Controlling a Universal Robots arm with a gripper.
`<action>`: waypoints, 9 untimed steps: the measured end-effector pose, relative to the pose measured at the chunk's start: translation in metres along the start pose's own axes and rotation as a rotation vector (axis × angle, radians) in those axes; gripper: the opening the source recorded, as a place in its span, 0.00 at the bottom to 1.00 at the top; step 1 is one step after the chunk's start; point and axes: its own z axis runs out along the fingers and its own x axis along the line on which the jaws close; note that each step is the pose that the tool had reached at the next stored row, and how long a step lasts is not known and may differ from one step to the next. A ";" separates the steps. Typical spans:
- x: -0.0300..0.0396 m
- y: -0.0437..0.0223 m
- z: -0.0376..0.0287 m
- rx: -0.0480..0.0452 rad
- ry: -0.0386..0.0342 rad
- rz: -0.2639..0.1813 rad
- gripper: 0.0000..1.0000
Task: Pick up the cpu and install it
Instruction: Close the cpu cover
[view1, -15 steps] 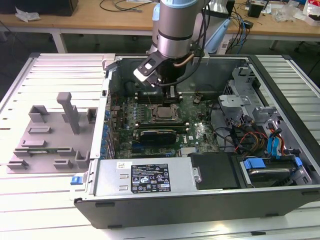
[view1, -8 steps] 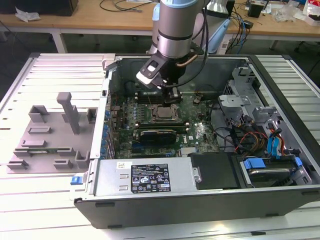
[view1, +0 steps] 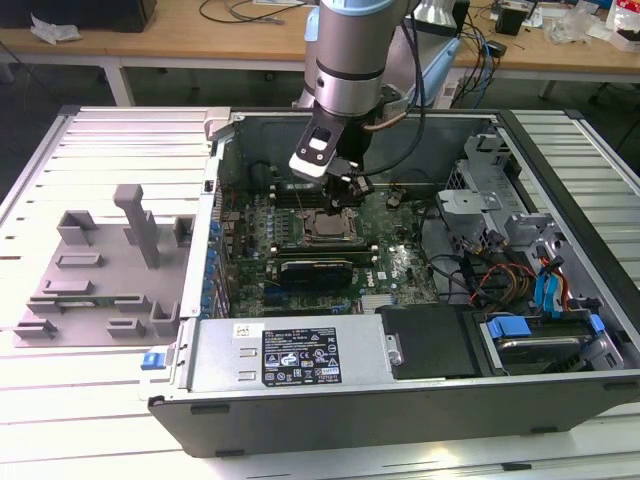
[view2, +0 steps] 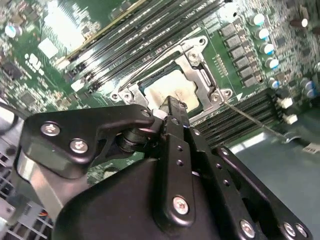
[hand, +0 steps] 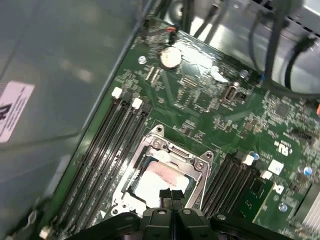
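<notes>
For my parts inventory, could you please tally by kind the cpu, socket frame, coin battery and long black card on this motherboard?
cpu: 1
socket frame: 1
coin battery: 1
long black card: 1
Total: 4

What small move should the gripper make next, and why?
Probably lift straight up a little: the cpu already lies flat inside the socket frame, and the gripper, fingers together and holding nothing, hangs over its edge.
</notes>
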 end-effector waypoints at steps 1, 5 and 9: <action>0.0000 0.0000 0.0000 -0.0001 -0.0007 -0.029 0.11; 0.0000 0.0000 0.0000 -0.0007 -0.0031 -0.128 0.11; 0.0000 0.0000 0.0000 -0.0018 -0.0061 -0.272 0.11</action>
